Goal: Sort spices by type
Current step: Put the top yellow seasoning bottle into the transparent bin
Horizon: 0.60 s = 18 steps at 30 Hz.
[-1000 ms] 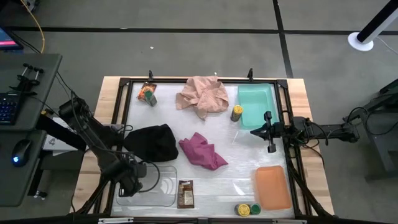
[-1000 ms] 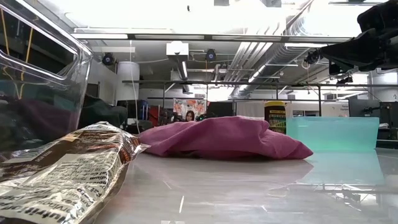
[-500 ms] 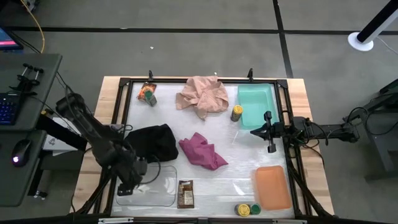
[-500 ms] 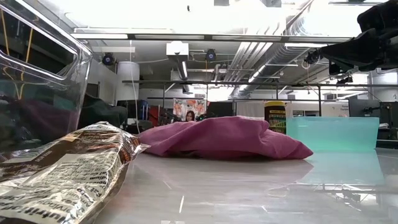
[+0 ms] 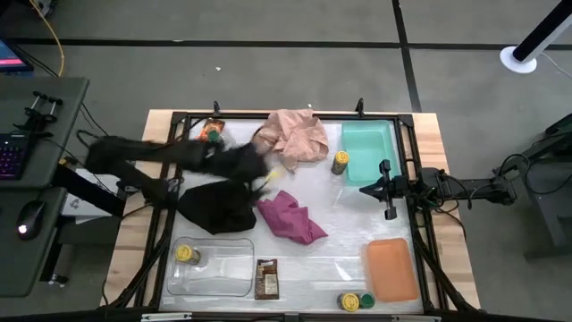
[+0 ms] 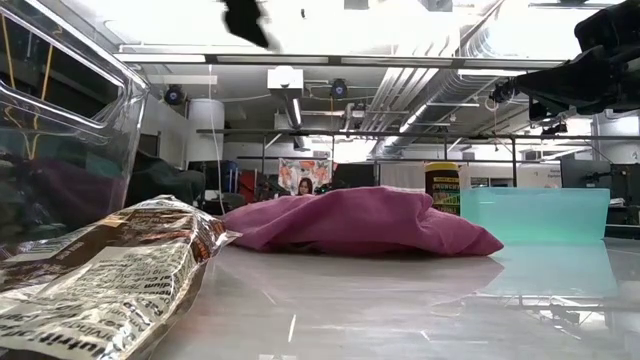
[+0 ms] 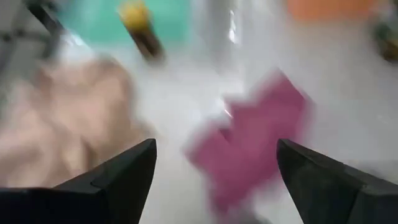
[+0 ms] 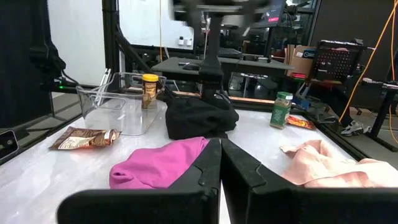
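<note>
A yellow-lidded jar (image 5: 185, 255) stands upright in the clear tray (image 5: 228, 277), also seen in the right wrist view (image 8: 149, 91). Another yellow-lidded jar (image 5: 340, 162) stands beside the teal tray (image 5: 368, 152). A yellow-lidded jar (image 5: 349, 301) and a green-lidded jar (image 5: 365, 300) stand at the near edge. A green-lidded jar (image 5: 218, 141) stands by the orange-red packet (image 5: 209, 131). The dark brown packet (image 5: 266, 279) lies flat. My left gripper (image 5: 264, 174) is blurred, open and empty (image 7: 214, 146), above the magenta cloth (image 5: 290, 217). My right gripper (image 5: 390, 202) is shut (image 8: 219, 163) and hovers near the teal tray.
The black cloth (image 5: 217, 204) lies left of the magenta cloth, and the pink cloth (image 5: 291, 137) lies at the far middle. The orange tray (image 5: 391, 268) sits near right. A dark frame rail (image 5: 175, 179) borders the table.
My left arm has risen from the clear tray at the near left and swung fast toward the far edge and the table's middle, over the black cloth. A yellow-lidded jar now shows standing in the clear tray where the gripper was.
</note>
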### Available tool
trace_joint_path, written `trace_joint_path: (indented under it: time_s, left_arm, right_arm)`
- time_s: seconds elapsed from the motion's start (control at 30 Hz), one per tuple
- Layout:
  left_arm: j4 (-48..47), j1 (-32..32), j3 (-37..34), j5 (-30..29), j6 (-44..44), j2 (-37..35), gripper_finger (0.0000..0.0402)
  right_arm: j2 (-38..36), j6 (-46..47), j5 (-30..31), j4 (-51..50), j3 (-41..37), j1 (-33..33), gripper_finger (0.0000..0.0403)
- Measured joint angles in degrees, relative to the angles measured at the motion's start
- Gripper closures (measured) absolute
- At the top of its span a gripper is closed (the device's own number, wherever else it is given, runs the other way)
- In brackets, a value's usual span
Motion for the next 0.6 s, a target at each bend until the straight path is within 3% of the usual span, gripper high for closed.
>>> trace_joint_path:
  time_s: [0.17, 0.33, 0.6]
  left_arm:
    - [14.5, 10.1, 9.1, 6.6, 6.3, 14.7, 0.0088]
    - [25.8, 12.4, 14.5, 14.4, 8.6, 25.6, 0.0088]
    - [44.4, 12.6, 14.7, 11.8, 4.0, 37.5, 0.0088]
  right_arm:
    - [0.0, 0.0, 0.0, 0.0, 0.0, 0.0, 0.0402]
    - [0.0, 0.0, 0.0, 0.0, 0.0, 0.0, 0.0402]
    - [0.0, 0.0, 0.0, 0.0, 0.0, 0.0, 0.0402]
